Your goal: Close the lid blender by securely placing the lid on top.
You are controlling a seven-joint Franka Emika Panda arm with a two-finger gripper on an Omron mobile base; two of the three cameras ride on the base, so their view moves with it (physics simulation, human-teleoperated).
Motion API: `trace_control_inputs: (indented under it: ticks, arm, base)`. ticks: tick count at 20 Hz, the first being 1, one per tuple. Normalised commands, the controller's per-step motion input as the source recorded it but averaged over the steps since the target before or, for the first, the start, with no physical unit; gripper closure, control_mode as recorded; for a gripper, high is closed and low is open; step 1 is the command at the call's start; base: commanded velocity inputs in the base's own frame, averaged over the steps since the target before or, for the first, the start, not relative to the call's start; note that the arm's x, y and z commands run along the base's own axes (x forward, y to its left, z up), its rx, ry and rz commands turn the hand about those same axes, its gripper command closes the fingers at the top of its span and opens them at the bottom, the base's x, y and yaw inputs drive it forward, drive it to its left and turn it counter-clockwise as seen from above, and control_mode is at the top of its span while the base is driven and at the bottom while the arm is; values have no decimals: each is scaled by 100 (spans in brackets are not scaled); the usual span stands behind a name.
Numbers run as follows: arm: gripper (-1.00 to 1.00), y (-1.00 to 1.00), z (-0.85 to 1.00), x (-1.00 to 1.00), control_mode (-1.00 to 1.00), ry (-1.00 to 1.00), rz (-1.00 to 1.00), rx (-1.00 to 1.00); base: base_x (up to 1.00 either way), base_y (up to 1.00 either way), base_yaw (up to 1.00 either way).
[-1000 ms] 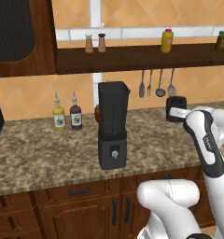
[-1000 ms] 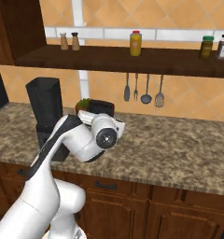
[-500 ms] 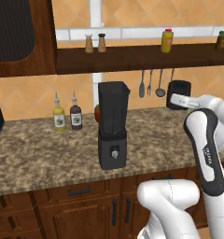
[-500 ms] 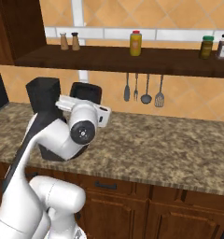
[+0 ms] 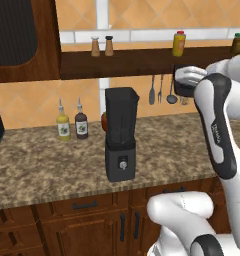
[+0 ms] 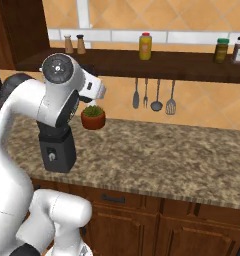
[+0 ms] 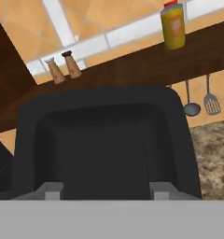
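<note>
the pincer [image 5: 186, 82] hangs high at shelf height, clenched on the lid [image 5: 184, 86], which shows as a dark block at the end of the white arm. in the hand view the lid [image 7: 104, 144] is the wide black slab with rounded corners spread just ahead of the finger tips, its raised rim facing the camera, so the grasp sits at one edge with most of the slab jutting forward.

the blender [image 5: 120, 133] stands on the counter [image 5: 37, 165] well apart from the pincer, below it and off to its left, jar mouth open and uncovered. two sauce bottles [image 5: 72, 123] stand further left still.

judging by its look, the lid is light, stiff and flat, probably smooth enough to slip or pivot between the pads if bumped. an edge hold like this one suits it, provided the slab is brought down level so all four corners meet the jar rim together; a tilted approach could catch one corner and twist it in the grasp.

hard to make out: the finger tips themselves are barely visible. in the right base view the arm's wrist and forearm cover the blender [image 6: 57, 152] jar, leaving just the base with its knob. whether the lid has a lip underneath to seat inside the jar cannot be told.
</note>
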Motion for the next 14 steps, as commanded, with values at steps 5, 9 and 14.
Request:
trace_control_inputs:
  ticks: [5, 9, 14]
  arm:
    - [100, 54, 38, 0, -100, 42, 0, -26]
    - [100, 25, -1, 0, -100, 11, 0, -9]
    - [100, 71, -6, 0, -100, 4, 0, -4]
  base:
    - [0, 0, 0]
    - [0, 0, 0]
    - [0, 0, 0]
